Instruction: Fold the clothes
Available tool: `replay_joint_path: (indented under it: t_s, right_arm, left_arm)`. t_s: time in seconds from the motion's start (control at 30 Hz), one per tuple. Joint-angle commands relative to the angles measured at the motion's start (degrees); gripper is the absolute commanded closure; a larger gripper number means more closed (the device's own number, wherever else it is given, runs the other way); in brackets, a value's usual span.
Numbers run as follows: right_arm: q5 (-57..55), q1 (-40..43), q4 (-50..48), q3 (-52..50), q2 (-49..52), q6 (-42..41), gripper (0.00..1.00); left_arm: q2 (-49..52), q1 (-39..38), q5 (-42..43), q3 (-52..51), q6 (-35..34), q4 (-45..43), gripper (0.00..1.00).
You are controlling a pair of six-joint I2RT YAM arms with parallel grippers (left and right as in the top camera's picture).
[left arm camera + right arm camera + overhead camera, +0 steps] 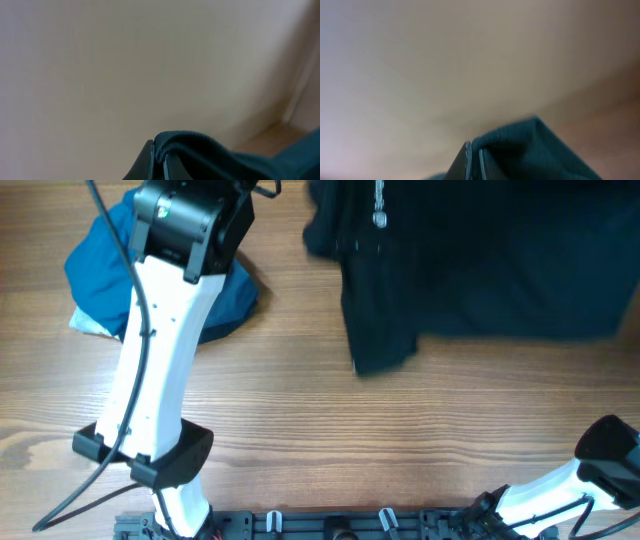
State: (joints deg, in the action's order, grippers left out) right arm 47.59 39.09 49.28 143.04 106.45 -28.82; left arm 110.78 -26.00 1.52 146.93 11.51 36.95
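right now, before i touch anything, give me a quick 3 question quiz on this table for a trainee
1. True or false: the shirt lies to the right of the blue bundle.
2. Which arm reaches over the bundle? a) left b) right c) neither
3. Is the left gripper open or shut?
Key: 1 true; 2 a, the left arm; 3 shut.

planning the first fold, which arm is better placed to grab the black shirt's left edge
Left, likely: the left arm reaches up beside the left edge of the black shirt; the right arm is raised and holding up the shirt too.
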Motion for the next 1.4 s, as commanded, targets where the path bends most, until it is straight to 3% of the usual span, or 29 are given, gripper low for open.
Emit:
replay_joint_path:
  t_s: [0.0, 0.07, 0.2, 0.4, 0.5, 0.57, 0.7, 0.93, 1.13, 1.37]
  right_arm:
    - [5.11, 2.54, -0.11, 1.22, -1.79, -4.02, 0.96]
    - [2.62, 2.89, 4.83, 1.22, -1.77, 0.20, 0.96]
    - [-13.77, 2.60, 22.67, 0.90, -1.20, 11.45, 0.96]
    - [-27.36, 0.37, 38.69, -5.55, 0.61, 24.35, 0.96]
    - [-32.52, -1.03, 42.88, -11.54, 0.70, 26.93, 0.95]
    - [-33.07, -1.31, 42.86, -16.70, 0.59, 27.15, 0.96]
    - [-31.28, -1.31, 41.46, -23.87, 0.59, 27.39, 0.96]
    - [-16.04, -1.29, 38.60, -23.21, -2.14, 31.67, 0.96]
    - [-19.74, -1.20, 40.89, -22.45, -19.80, 27.26, 0.96]
    - [-21.09, -2.29, 42.82, -22.62, -40.37, 20.52, 0.96]
  left_arm:
    - [-3.82, -1.81, 1.66, 7.26, 4.63, 1.84, 0.96]
    - [-3.37, -1.79, 0.09, 7.15, 4.85, 7.96, 0.96]
    - [0.13, -1.81, -3.58, 7.15, 4.79, 26.71, 0.96]
    - [6.67, -2.93, -3.52, 7.15, -1.57, 50.45, 0.96]
    - [9.73, -3.93, -3.37, 7.15, -3.74, 58.55, 0.96]
    - [10.86, -4.44, -2.36, 5.60, -7.10, 59.56, 0.96]
    - [10.88, -5.03, -1.11, 0.72, -7.54, 59.56, 0.96]
    - [6.58, -5.42, -1.16, 0.28, -7.69, 59.54, 0.96]
    - [-7.45, -8.66, -1.31, 0.28, -11.67, 59.56, 0.96]
    - [-22.86, -13.16, -8.28, 0.00, -15.02, 59.56, 0.96]
